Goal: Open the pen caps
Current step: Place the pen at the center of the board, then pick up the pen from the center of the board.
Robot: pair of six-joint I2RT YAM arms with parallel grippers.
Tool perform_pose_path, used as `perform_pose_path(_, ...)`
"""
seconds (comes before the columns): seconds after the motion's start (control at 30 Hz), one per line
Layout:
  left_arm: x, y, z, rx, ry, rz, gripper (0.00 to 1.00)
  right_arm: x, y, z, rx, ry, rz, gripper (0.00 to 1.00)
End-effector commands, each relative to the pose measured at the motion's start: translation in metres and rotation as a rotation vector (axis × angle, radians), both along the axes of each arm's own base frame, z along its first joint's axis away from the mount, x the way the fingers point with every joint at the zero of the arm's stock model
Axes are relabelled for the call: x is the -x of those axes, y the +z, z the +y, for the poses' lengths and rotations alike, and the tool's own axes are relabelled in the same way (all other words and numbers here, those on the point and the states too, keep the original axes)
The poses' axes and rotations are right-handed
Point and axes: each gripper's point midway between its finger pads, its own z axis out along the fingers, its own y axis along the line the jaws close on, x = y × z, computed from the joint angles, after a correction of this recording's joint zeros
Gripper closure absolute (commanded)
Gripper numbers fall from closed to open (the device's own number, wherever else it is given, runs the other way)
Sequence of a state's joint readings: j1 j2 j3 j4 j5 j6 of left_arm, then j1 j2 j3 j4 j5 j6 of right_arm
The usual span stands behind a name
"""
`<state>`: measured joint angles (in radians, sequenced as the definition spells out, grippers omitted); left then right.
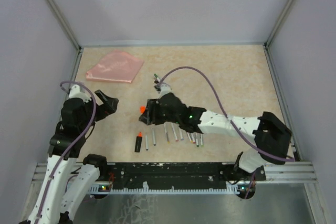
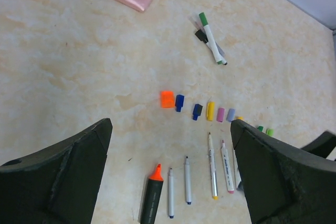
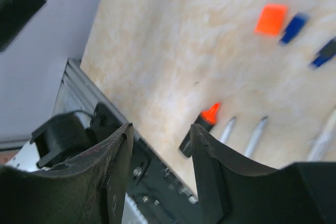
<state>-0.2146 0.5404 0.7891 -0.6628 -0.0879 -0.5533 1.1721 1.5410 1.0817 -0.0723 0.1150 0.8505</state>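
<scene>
A row of pen caps lies on the table: orange, blue, dark blue, yellow, pink, lilac and green. Below them lie uncapped pens and a black highlighter with a bare orange tip. A pen with a green cap lies apart, farther back. My left gripper hangs open to the left of the rows, holding nothing. My right gripper is open and empty near the highlighter, with the orange cap beyond it.
A flat pink pouch lies at the back left. The right arm stretches across the pen row from the right. A black rail runs along the table's near edge. Walls close in the table.
</scene>
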Motion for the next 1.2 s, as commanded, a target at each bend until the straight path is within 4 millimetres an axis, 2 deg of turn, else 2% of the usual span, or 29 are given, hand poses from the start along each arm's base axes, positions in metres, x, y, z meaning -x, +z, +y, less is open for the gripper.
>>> perform_pose_path(0.0, -0.017, 0.021, -0.015, 0.008, -0.082, -0.146, 0.01, -0.045, 0.072, -0.022, -0.334, 0.139, -0.240, 0.52)
perform_pose_path(0.13, -0.028, 0.022, -0.030, 0.060, -0.136, -0.179, 0.01, -0.096, 0.065, -0.060, -0.284, 0.107, -0.303, 0.49)
perform_pose_path(0.23, -0.039, 0.013, -0.040, 0.091, -0.165, -0.146, 0.01, -0.127, 0.053, -0.077, -0.245, 0.108, -0.297, 0.48)
perform_pose_path(0.3, -0.047, 0.011, -0.045, 0.101, -0.177, -0.137, 0.01, -0.148, 0.050, -0.085, -0.281, 0.111, -0.228, 0.48)
perform_pose_path(0.4, -0.060, 0.007, -0.049, 0.088, -0.188, -0.122, 0.01, -0.171, 0.041, -0.085, -0.315, 0.135, -0.140, 0.46)
perform_pose_path(0.43, -0.063, 0.007, -0.049, 0.080, -0.188, -0.120, 0.01, -0.180, 0.033, -0.084, -0.299, 0.127, -0.127, 0.45)
perform_pose_path(0.53, -0.076, 0.006, -0.049, 0.050, -0.186, -0.108, 0.01, -0.203, 0.020, -0.079, -0.219, 0.120, -0.129, 0.44)
perform_pose_path(0.7, -0.090, -0.001, -0.052, 0.019, -0.205, -0.081, 0.01, -0.241, -0.016, -0.077, -0.024, 0.101, -0.093, 0.45)
perform_pose_path(0.8, -0.095, -0.008, -0.053, 0.005, -0.212, -0.065, 0.01, -0.259, -0.030, -0.080, 0.070, 0.085, -0.091, 0.48)
perform_pose_path(0.93, -0.100, -0.015, -0.051, -0.032, -0.219, -0.053, 0.01, -0.275, -0.047, -0.081, 0.160, 0.080, -0.078, 0.59)
perform_pose_path(1.17, -0.107, -0.021, -0.048, -0.092, -0.226, -0.039, 0.01, -0.285, -0.069, -0.071, 0.244, 0.092, -0.060, 0.64)
